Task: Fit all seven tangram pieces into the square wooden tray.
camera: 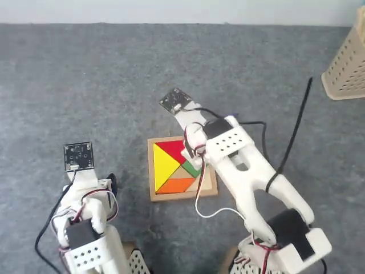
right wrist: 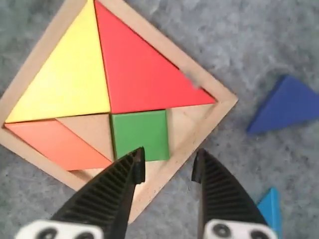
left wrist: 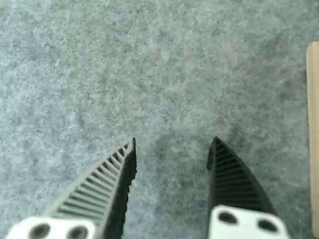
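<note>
Though only partly filled, counts as well along: square wooden tray (right wrist: 227,103) on the grey carpeted bench (left wrist: 149,59), holding four painted pieces laid flat and edge to edge, namely the large yellow triangle (right wrist: 75,79), the large red triangle (right wrist: 139,69), the green square (right wrist: 139,134) and the orange parallelogram (right wrist: 55,144). Leaves bare wood in a small triangular gap between orange parallelogram and green square, and again in the corner beside the green square.

Reads as a pause between placements. Right hand (right wrist: 167,159): spread, pinching nothing, hanging over the tray's rim just beside the green square. Left hand (left wrist: 172,147): likewise spread and empty, low over bare bench, with a pale wooden strip (left wrist: 314,124) at the view's edge, probably the tray's side.

Next, most likely: carry the right hand out to the dark blue triangle (right wrist: 289,107) lying on the bench near the tray's corner, pinch it across its edges, turn it to suit a gap. Calls for care with the angle, given so snug a fit.

Hard to make out: light blue piece (right wrist: 269,204), cut off at the frame's edge, shape unsure. Counts four seated and two loose; cannot tell where the seventh lies. From the high view, one side of the tray (camera: 182,196) covered by the right arm (camera: 251,171).
</note>
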Available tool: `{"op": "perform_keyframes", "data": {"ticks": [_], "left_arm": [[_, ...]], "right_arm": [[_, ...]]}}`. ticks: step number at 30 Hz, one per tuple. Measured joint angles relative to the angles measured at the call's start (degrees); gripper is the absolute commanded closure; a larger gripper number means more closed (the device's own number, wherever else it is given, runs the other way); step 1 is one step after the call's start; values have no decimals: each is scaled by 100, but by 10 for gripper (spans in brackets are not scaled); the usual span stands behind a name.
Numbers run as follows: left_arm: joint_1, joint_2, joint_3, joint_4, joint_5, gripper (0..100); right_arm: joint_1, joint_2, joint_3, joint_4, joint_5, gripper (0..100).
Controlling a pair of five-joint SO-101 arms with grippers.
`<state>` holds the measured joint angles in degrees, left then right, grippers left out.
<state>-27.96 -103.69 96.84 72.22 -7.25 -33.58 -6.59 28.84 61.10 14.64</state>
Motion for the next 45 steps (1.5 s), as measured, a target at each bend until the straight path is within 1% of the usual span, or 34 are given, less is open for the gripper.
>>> {"op": "perform_keyframes", "data": {"ticks": [2,4,10,13,16,19,23,27,30,34,36,38,41,45], "left_arm": [[0,0,0,0,0,775],[0,0,0,0,0,775],[0,0,0,0,0,775],[0,0,0,0,0,775],[0,0,0,0,0,775],[0,0,0,0,0,775],[0,0,0,0,0,775],[0,0,0,0,0,775],[0,0,0,0,0,775],[0,0,0,0,0,775],[0,0,0,0,0,775],[0,0,0,0,0,775],[0,0,0,0,0,775],[0,0,0,0,0,775]], "right_arm": [[0,26,53,-158,0,998],[9,193,53,-281,0,978],[35,457,53,-387,-9,993],[246,457,53,-387,-88,993],[686,457,-53,-387,-325,993],[1108,457,-369,-35,-387,993],[1582,404,-1011,879,-396,993],[1626,-53,-1099,1468,-325,993],[1714,-466,-844,1626,-290,992],[2013,-862,-44,1547,-273,989],[2224,-985,325,1415,-273,946],[2418,-1090,615,1257,-273,881],[2576,-1196,1011,993,-273,812],[2585,-1196,1301,642,-273,799]]}}
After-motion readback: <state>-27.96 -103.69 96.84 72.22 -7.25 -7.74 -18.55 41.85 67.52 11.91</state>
